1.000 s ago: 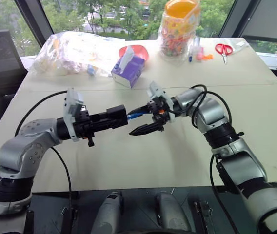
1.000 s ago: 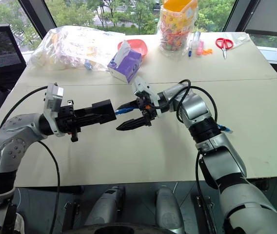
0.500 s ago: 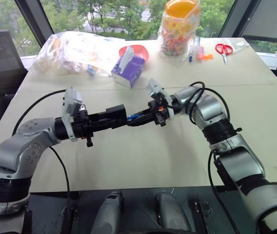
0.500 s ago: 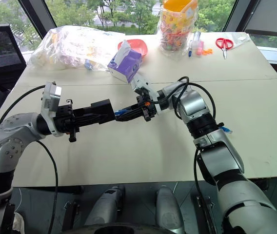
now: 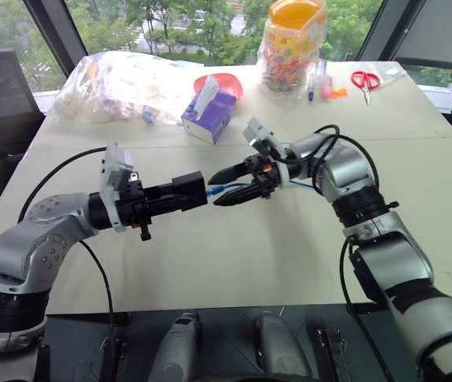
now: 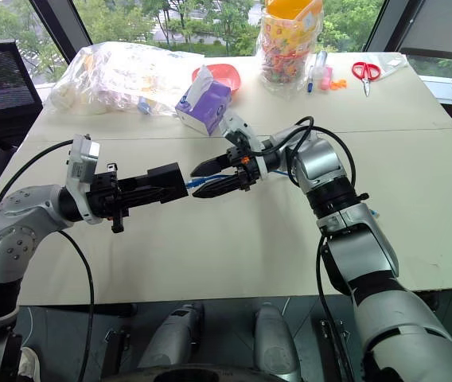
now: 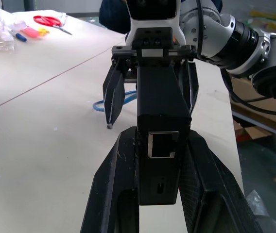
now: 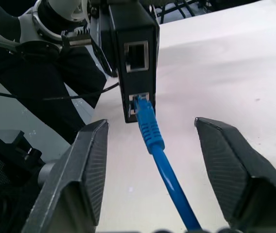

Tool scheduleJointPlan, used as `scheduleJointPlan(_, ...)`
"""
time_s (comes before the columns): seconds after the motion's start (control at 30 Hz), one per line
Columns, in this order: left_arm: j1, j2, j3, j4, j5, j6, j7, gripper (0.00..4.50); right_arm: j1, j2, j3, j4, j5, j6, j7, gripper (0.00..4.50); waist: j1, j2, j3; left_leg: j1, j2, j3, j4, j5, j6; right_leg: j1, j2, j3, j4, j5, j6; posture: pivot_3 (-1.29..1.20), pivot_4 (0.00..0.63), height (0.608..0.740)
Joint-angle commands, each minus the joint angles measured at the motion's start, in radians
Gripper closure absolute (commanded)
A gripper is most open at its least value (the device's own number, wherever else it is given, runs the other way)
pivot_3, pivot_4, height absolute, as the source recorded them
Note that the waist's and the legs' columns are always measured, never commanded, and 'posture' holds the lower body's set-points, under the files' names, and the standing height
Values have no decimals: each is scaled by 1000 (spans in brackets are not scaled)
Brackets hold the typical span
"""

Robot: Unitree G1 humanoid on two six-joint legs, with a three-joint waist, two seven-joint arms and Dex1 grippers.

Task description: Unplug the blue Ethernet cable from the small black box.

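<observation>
Here the table carries, on its far side beyond the small black box, a clear plastic bag, a candy jar, a purple tissue box and red scissors, all placed as before. The left gripper stays clenched on the small black box, holding it above the table as it did a second ago. The right gripper faces the box's port side; half a second ago its fingers were pinched together at the plug, and now they stand released and spread, one on each side of the blue Ethernet cable. The cable's plug still sits in the box's lower port, and the cord runs away from the box between the right fingers.
</observation>
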State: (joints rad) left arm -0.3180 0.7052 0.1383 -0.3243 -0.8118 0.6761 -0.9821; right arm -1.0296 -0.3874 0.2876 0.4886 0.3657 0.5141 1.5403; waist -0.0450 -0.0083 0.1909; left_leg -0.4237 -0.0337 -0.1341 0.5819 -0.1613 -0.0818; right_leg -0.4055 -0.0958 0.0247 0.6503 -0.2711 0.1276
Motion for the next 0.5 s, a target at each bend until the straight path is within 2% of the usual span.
scheduleJointPlan(0.03, 0, 11, 28, -26, -11, -10, -4, 4016, -29, 12, -26, 4, 7, -2, 16, 1451, 0, 0, 0, 0, 0, 0, 0, 0, 0, 0, 0, 0, 0, 0, 0, 0, 150, 726)
scheduleJointPlan(0.5, 6, 11, 25, -29, -3, -19, -4, 4016, -32, 32, -23, 24, -9, -11, 24, 1451, 0, 0, 0, 0, 0, 0, 0, 0, 0, 0, 0, 0, 0, 0, 0, 0, 150, 726)
